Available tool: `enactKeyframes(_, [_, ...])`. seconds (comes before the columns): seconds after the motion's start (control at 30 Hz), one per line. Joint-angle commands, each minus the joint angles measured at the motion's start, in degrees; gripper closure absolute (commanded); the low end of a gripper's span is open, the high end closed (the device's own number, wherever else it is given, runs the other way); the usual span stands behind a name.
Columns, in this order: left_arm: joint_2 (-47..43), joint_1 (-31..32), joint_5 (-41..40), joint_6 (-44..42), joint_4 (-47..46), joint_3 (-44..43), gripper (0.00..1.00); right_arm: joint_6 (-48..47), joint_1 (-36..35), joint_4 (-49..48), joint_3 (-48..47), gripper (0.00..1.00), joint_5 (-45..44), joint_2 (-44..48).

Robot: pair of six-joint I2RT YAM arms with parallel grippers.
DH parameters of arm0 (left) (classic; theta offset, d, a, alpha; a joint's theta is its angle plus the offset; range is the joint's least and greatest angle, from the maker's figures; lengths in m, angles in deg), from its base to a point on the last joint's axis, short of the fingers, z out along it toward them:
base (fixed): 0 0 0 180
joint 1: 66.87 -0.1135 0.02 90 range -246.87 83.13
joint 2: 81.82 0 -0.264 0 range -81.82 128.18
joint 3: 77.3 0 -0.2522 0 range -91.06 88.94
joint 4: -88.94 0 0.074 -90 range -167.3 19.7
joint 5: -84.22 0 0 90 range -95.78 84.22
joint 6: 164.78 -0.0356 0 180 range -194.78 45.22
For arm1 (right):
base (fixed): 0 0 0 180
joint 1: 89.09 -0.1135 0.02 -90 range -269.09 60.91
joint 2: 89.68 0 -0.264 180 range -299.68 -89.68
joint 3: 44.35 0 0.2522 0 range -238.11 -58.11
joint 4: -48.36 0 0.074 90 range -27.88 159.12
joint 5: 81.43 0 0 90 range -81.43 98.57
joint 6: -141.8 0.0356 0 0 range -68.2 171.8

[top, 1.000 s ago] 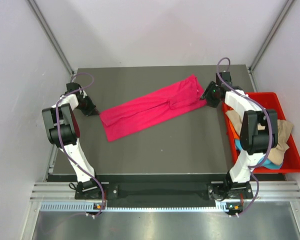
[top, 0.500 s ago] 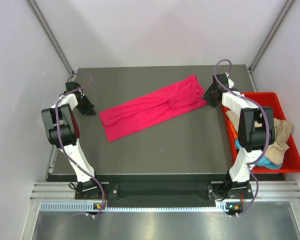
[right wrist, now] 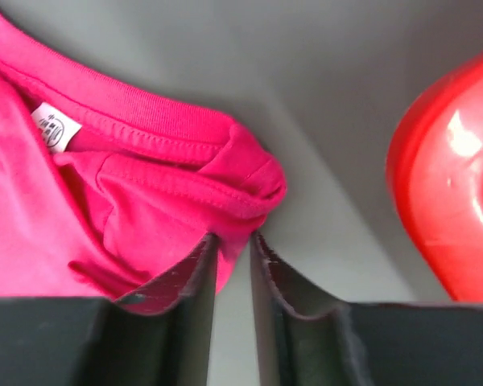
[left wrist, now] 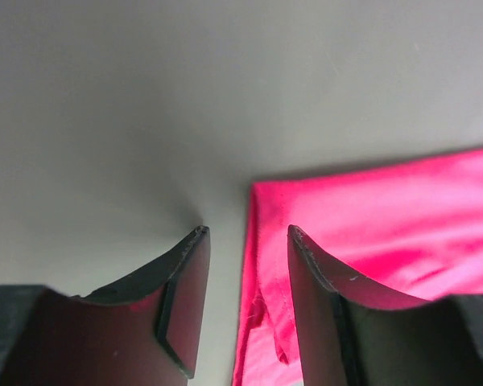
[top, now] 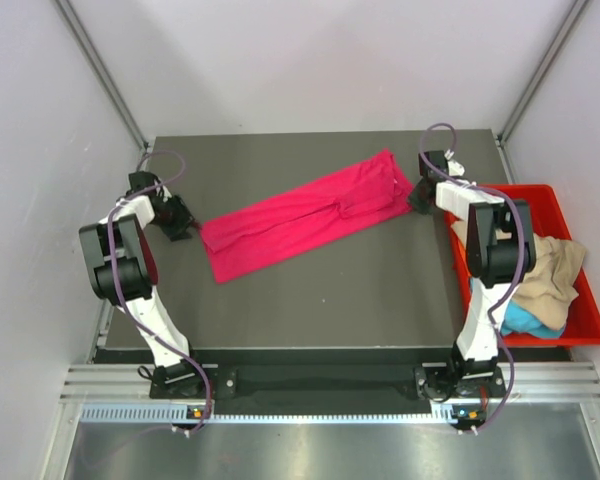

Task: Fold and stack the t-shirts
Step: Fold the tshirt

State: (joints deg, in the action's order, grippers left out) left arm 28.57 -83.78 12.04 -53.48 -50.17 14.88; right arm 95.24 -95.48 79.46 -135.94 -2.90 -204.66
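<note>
Found the left tool (left wrist: 245, 233) spread, astride the hem of the magenta t-shirt (top: 300, 215); found the right tool (right wrist: 235, 237) almost pressed together at the collar, grip on cloth impossible to tell. Saw that shirt lying slantwise on the table (top: 330, 300) as a narrow band, apparently folded lengthwise. Judged crosswise folds and stacking undone, with a tan t-shirt (top: 555, 270) and a turquoise t-shirt (top: 515, 318) heaped in the red bin (top: 525, 190).

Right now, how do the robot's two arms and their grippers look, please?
The left arm and right arm have white link shells and black joint housings. A purple-grey cable loops along each. The left gripper and right gripper are black; each has two flat fingers narrowing to a blunt tip. No markings are visible.
</note>
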Motion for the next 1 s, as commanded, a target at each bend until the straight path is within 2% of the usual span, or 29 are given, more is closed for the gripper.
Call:
enactKeyframes(0.0, [-2.4,-0.3,5.9,-2.3,-4.2,1.8,0.51,-1.1,-0.5,1.0,-2.8,0.80,-3.3,-2.1])
enactKeyframes(0.03, [-2.2,-0.1,6.1,-2.6,-4.2,1.9,0.51,-1.0,-0.5,1.3,-3.1,0.85,-3.3,-2.4])
enactKeyframes(0.13, [-1.7,-0.2,5.9,-3.2,-4.1,2.1,0.50,-1.8,-0.5,1.2,-4.4,0.92,-3.3,-3.2])
enactKeyframes(0.27, [-0.5,0.0,5.8,-3.4,-4.7,2.0,0.48,-2.4,-0.5,1.6,-6.9,0.99,-2.9,-5.0])
enactKeyframes(0.37, [1.5,0.2,4.9,-2.7,-4.5,0.7,0.50,-2.9,-0.5,1.6,-8.7,1.00,-2.6,-6.1])
enactKeyframes(0.47, [3.2,0.3,5.5,-1.5,-3.8,-0.2,0.76,-3.6,-0.4,2.2,-10.9,1.00,-2.5,-7.5])
enactKeyframes(0.5, [3.3,0.5,5.2,-1.2,-3.1,-0.3,0.96,-3.8,-0.3,2.2,-11.6,1.00,-2.5,-7.9])
enactKeyframes(0.53, [3.1,0.6,4.2,0.0,-2.7,-0.2,1.00,-4.1,-0.2,2.3,-12.3,1.00,-2.5,-8.2])
enactKeyframes(0.7, [-0.6,1.7,-0.3,5.8,-0.1,2.8,1.00,-5.0,0.5,4.4,-20.8,1.00,-1.8,-13.1])
enactKeyframes(0.77, [-2.8,1.7,-2.7,7.6,2.7,4.0,0.78,-5.6,0.8,6.0,-25.2,1.00,-1.6,-15.7])
enactKeyframes(0.83, [-6.1,1.7,-4.0,8.1,3.4,5.7,0.61,-6.0,1.2,6.8,-27.8,1.00,-1.5,-17.4])
enactKeyframes(0.97, [-11.1,1.7,-6.6,6.8,5.1,5.5,0.56,-6.1,2.6,7.3,-35.4,1.00,-0.1,-22.3])
